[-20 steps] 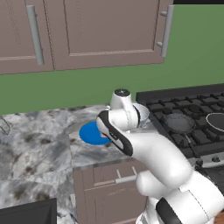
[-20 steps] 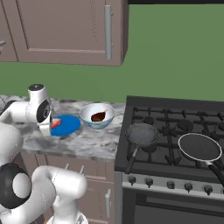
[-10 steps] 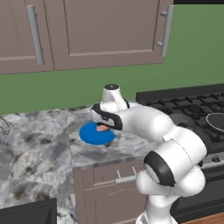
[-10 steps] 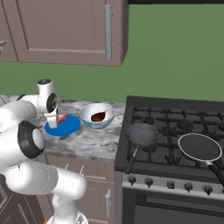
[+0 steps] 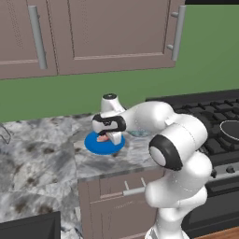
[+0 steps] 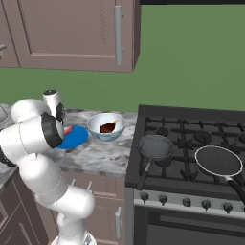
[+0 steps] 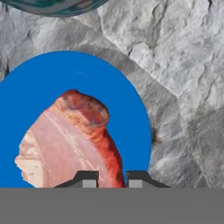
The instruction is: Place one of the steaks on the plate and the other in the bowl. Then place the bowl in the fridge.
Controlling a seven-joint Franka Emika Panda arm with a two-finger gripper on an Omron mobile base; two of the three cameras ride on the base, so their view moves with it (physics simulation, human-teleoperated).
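The blue plate (image 5: 95,146) lies on the marble counter, left of the bowl (image 6: 107,127). My gripper (image 5: 113,138) points down over the plate and is shut on the pale pink steak (image 7: 70,140), which hangs low over the plate (image 7: 65,74) between my fingertips (image 7: 89,178). The dark reddish-brown steak (image 6: 108,127) lies inside the bowl. The bowl's rim (image 7: 52,5) shows at the top edge of the hand view. From the right base view, the pink steak (image 6: 68,129) peeks out beside my arm over the plate (image 6: 74,139). The fridge is out of view.
A black stove (image 6: 191,158) stands right of the counter with two black pans (image 6: 155,146) (image 6: 217,160) on its burners. Brown wall cabinets (image 5: 107,32) hang above. The counter's front edge (image 5: 112,168) runs just below the plate.
My hand has shifted a little left over the plate while the elbow swung out toward the cameras. The jaws stayed shut on the pink steak.
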